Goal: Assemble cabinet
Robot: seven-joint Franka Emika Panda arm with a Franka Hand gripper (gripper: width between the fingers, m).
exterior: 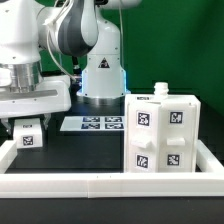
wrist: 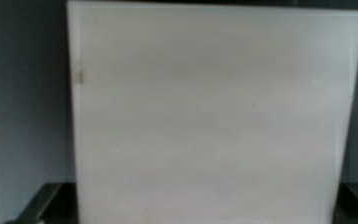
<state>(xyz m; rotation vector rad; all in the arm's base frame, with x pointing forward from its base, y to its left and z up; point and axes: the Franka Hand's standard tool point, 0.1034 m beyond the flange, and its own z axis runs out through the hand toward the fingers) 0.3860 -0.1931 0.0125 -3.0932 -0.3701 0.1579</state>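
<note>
I see my arm [exterior: 75,32] bent low at the exterior view's left. Its tool [exterior: 30,122] points down at the bench [exterior: 80,150], clenched on a white tagged panel [exterior: 30,137]. The cabinet [exterior: 165,135] stands well apart, at the right.

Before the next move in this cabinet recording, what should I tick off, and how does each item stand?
1. The white panel sits between the jaws of the gripper: ok.
2. Panel lifted clear of the table: cannot tell.
3. The cabinet body stands upright, apart from the arm: ok.
4. The marker board lies flat with nothing on it: ok.
5. Open table between panel and cabinet body: ok, judging by the exterior view.
6. Where the panel seats on the body: cannot tell.
</note>
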